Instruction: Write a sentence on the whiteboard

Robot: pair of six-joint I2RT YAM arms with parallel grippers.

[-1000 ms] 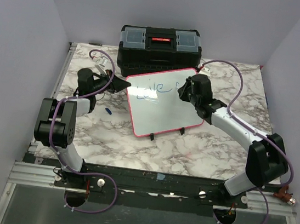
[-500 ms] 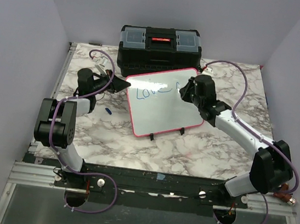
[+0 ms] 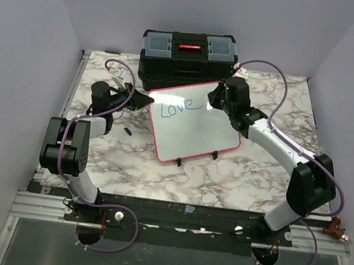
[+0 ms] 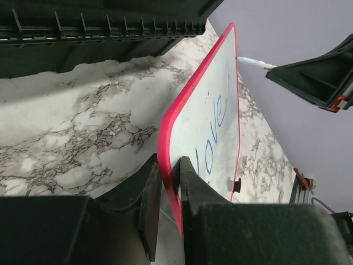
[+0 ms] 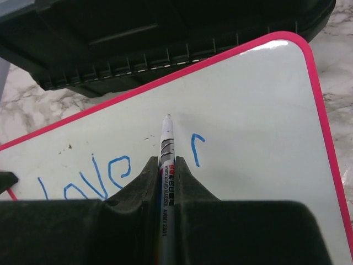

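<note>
The whiteboard [image 3: 194,127] stands tilted on its small black feet near the middle of the marble tabletop [image 3: 158,179], its far edge just in front of a black toolbox [image 3: 188,55]. The board leans back, so its glossy face looks up and toward the arms.

The left jaws are closed on the board's far-left corner. In the left wrist view the two fingers [image 4: 149,193] pinch the pink-red frame, one on each side of the whiteboard [image 4: 218,99].

The right jaws grip a white marker [image 5: 165,152], its barrel clamped between them and its tip pointing at the upper part of the board. From the left wrist view the marker [image 4: 255,62] reaches in from the side close to the top of the frame. Whether the tip actually touches the surface I cannot tell.

The sentence [image 3: 179,108] so far reads "Love" in loose blue letters along the upper left of the board. To the right of it is a short hooked blue stroke [image 5: 196,148], just beside the marker's tip and apart from the last letter.

A small dark-blue piece [image 3: 127,130] lies on the tabletop to the left of the board, near the left arm.
</note>
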